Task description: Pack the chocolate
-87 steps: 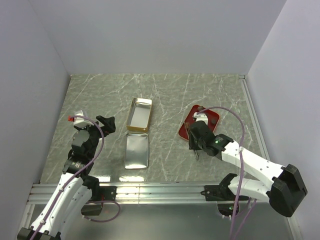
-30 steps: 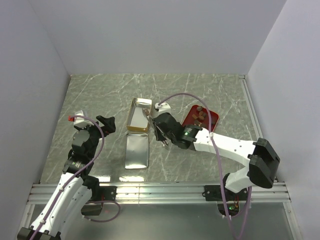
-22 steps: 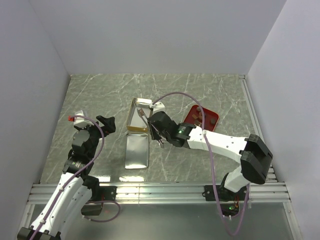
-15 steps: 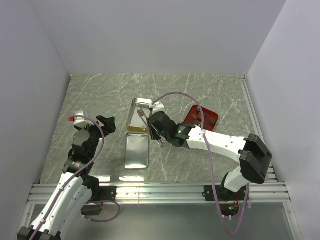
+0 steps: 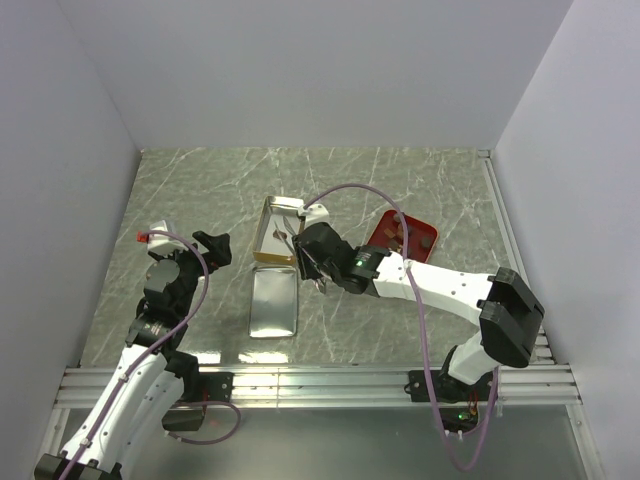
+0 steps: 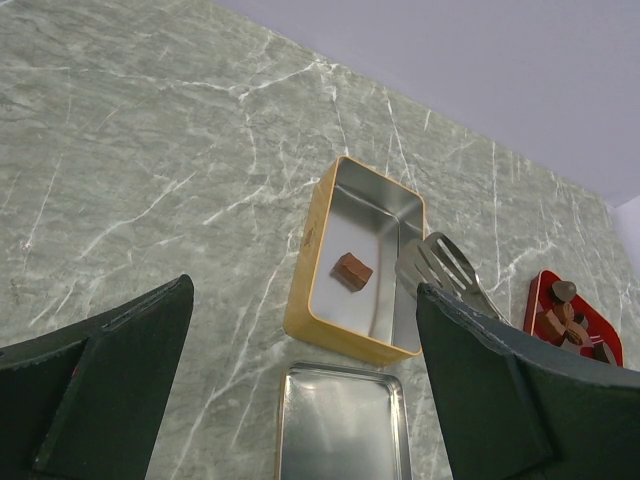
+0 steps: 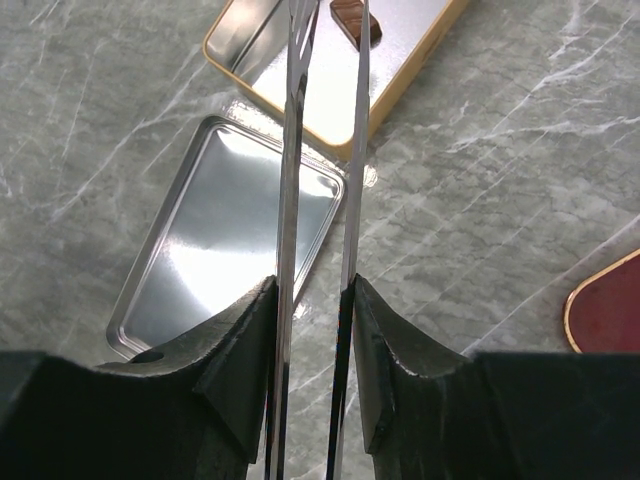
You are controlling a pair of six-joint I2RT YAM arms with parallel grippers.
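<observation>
One chocolate chunk (image 6: 352, 270) lies inside the open gold tin (image 6: 300, 300); it also shows in the right wrist view (image 7: 355, 22) and the top view (image 5: 279, 236). Several more chunks (image 5: 398, 232) sit on the red tray (image 5: 424, 240), also seen in the left wrist view (image 6: 565, 318). My right gripper (image 7: 315, 295) is shut on metal tongs (image 7: 292, 150), whose tips (image 6: 445, 268) hang just above the tin's right side, slightly apart and empty. My left gripper (image 6: 305, 290) is open and empty, well left of the tin (image 5: 205, 245).
The tin's silver lid (image 5: 273, 303) lies flat just in front of the tin, under my right wrist (image 7: 225, 240). A corner of the red tray (image 7: 610, 310) shows at the right. White walls enclose the marble table.
My right arm carried the tongs from the red tray leftward over the tin. The chocolate chunk has left the tongs and now lies in the tin. The left arm has not moved.
</observation>
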